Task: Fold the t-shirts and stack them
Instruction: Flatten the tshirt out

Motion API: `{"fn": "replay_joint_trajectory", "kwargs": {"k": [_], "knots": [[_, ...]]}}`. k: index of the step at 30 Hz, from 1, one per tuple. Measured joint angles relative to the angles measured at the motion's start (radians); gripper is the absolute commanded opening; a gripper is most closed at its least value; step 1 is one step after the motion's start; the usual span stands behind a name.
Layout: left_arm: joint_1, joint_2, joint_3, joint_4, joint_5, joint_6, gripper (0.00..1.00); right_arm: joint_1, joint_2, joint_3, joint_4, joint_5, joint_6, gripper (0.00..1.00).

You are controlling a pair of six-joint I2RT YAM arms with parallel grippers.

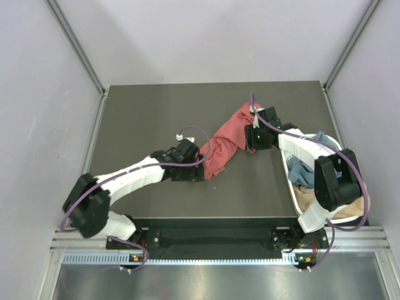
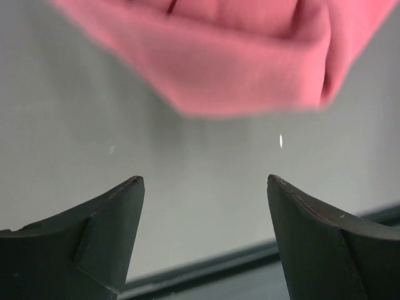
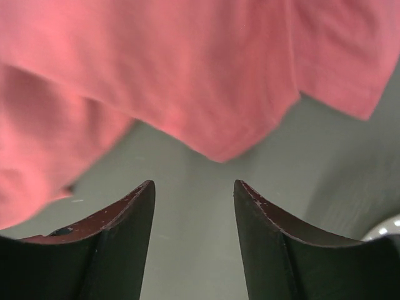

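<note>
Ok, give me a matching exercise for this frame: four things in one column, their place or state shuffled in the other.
Column one:
1. coral-red t-shirt
2. blue t-shirt
3. left gripper
4. right gripper

Column two:
A. open, by the coral-red t-shirt's far right end
B. in the white basket
C. crumpled on the table
D. open, by the coral-red t-shirt's near left end

Pairs: 1-C, 2-B, 3-D, 4-A
</note>
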Motion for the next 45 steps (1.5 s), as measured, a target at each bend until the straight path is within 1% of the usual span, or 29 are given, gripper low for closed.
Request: {"fn": "replay_joint_trajectory", "kwargs": {"k": [2,6,9,10,11,13,14,15,16,18,19,20,21,25,29,33,37,40,42,45], "knots": [[-0.008,0.084,0.049,0.010,-0.019,0.006,0.86,0.000,0.040,-0.018,-0.007,0.052,-0.001,0.58],[-0.009,0.241,0.160,0.039,-0.040,0.014,0.87,0.000,0.082,-0.023,0.007,0.127,-0.005,0.60],[-0.008,0.361,0.253,0.026,-0.061,0.019,0.86,0.000,0.097,-0.022,0.024,0.138,-0.011,0.55],[-0.008,0.399,0.285,0.020,-0.068,0.022,0.84,0.000,0.106,-0.019,0.031,0.138,-0.012,0.49],[-0.008,0.425,0.308,0.017,-0.071,0.024,0.81,0.000,0.118,-0.011,0.031,0.137,-0.013,0.46],[-0.007,0.481,0.368,-0.022,-0.072,0.026,0.70,0.000,0.162,0.020,0.029,0.129,-0.011,0.41],[-0.007,0.502,0.394,-0.038,-0.072,0.027,0.61,0.000,0.186,0.033,0.032,0.124,-0.010,0.33],[-0.006,0.519,0.419,-0.056,-0.074,0.024,0.56,0.000,0.205,0.041,0.034,0.115,-0.008,0.30],[-0.006,0.529,0.441,-0.071,-0.076,0.023,0.45,0.000,0.213,0.048,0.034,0.107,-0.003,0.18],[-0.005,0.536,0.471,-0.098,-0.081,0.020,0.31,0.000,0.219,0.063,0.028,0.095,0.002,0.04],[-0.003,0.536,0.484,-0.112,-0.086,0.021,0.22,0.000,0.225,0.070,0.023,0.092,0.007,0.00],[0.000,0.536,0.504,-0.137,-0.095,0.018,0.03,0.000,0.230,0.079,0.014,0.089,0.013,0.00],[0.003,0.536,0.521,-0.158,-0.102,0.013,0.00,0.000,0.232,0.090,0.000,0.085,0.019,0.00],[0.016,0.524,0.593,-0.245,-0.150,0.032,0.00,0.002,0.208,0.116,-0.061,0.057,0.033,0.00],[0.022,0.440,0.615,-0.340,-0.212,0.058,0.00,0.015,0.072,0.155,-0.201,0.008,0.040,0.00],[0.023,0.251,0.612,-0.417,-0.290,0.094,0.00,0.057,-0.169,0.233,-0.333,-0.042,0.054,0.00],[0.024,-0.040,0.578,-0.454,-0.386,0.117,0.00,0.087,-0.430,0.335,-0.482,-0.058,0.095,0.00],[0.027,-0.202,0.576,-0.501,-0.470,0.109,0.00,0.088,-0.513,0.421,-0.579,-0.053,0.119,0.00],[0.027,-0.247,0.582,-0.540,-0.514,0.095,0.00,0.088,-0.530,0.485,-0.624,-0.047,0.135,0.00],[0.027,-0.254,0.596,-0.583,-0.565,0.085,0.00,0.088,-0.520,0.556,-0.659,-0.019,0.155,0.00]]}}
